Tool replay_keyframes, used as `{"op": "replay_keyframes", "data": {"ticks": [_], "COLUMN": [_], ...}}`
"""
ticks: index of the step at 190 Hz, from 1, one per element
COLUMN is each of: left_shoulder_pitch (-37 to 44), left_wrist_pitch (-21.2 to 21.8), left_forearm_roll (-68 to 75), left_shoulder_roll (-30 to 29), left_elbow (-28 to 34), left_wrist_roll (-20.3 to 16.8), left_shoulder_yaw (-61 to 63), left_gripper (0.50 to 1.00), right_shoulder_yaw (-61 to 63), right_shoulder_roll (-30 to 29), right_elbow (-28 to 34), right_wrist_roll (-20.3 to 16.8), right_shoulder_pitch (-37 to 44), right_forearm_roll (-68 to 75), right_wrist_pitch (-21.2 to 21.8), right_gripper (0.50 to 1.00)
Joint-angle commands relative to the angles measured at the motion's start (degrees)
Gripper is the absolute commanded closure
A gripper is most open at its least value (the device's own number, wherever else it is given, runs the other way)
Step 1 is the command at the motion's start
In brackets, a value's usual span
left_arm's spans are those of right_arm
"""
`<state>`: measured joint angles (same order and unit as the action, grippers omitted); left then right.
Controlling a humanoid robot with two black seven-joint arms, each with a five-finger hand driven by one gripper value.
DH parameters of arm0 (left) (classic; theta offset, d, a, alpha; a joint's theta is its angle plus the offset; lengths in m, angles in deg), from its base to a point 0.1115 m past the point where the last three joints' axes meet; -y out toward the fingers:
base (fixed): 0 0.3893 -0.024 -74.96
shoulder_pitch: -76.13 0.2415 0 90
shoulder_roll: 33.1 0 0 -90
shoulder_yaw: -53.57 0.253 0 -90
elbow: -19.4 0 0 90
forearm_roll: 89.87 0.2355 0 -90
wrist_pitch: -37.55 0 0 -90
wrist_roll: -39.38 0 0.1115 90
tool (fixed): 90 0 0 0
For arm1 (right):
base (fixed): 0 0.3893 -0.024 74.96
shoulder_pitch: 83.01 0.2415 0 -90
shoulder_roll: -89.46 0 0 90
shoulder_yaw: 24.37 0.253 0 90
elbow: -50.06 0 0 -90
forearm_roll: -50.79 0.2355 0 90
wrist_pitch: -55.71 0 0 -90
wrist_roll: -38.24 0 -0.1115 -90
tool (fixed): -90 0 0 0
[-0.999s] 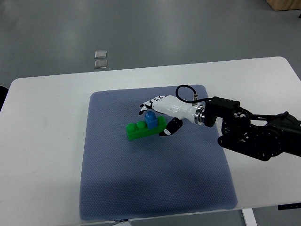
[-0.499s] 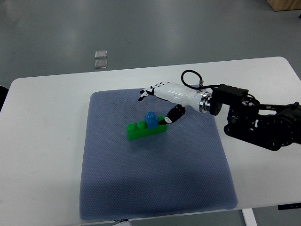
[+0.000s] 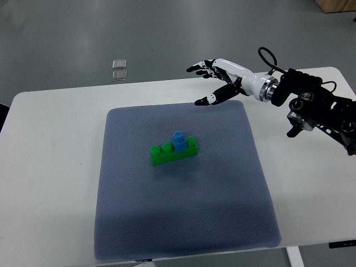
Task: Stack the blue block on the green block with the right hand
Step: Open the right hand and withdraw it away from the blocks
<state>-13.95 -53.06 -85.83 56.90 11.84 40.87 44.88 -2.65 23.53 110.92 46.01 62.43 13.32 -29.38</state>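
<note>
White table (image 3: 55,122) under a blue-grey mat (image 3: 183,217) fills our top view. At frame centre we see the blue block (image 3: 178,140) seated on the green block (image 3: 173,152). Upper right, our right hand (image 3: 218,78) hovers with fingers spread, apparently empty.

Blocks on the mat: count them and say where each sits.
2. The green block lies near the middle of the blue mat; the blue block sits stacked on top of it. None appears hidden.
</note>
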Motion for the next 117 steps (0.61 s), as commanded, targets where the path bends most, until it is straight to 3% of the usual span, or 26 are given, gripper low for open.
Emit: {"op": "replay_keyframes", "data": {"ticks": [1,15,35,117], "left_shoulder_pitch": [0.0,0.0,0.0,0.0], "left_wrist_pitch": [0.0,0.0,0.0,0.0], "left_forearm_roll": [0.0,0.0,0.0,0.0], "left_shoulder_roll": [0.0,0.0,0.0,0.0], "left_elbow": [0.0,0.0,0.0,0.0], "left_wrist_roll": [0.0,0.0,0.0,0.0], "left_shoulder_yaw": [-0.02,-0.02,-0.02,-0.02], "left_gripper": [0.5,0.5,0.5,0.5], "right_shoulder_yaw": [0.34,0.25,0.43,0.34], "right_shoulder_roll": [-0.87,-2.1,-4.12,-4.91], "right_elbow": [-3.55,-5.39,-7.94,-8.74], "right_wrist_roll": [-2.84,-5.13,-4.61,-3.9], "right_shoulder_pitch": [-0.24,-0.5,-2.35,-4.28], "right_forearm_roll": [18.47,30.34,40.54,41.16], "right_wrist_pitch": [3.18,3.62,3.53,3.62], "right_gripper": [0.579,0.579,0.579,0.577]}}
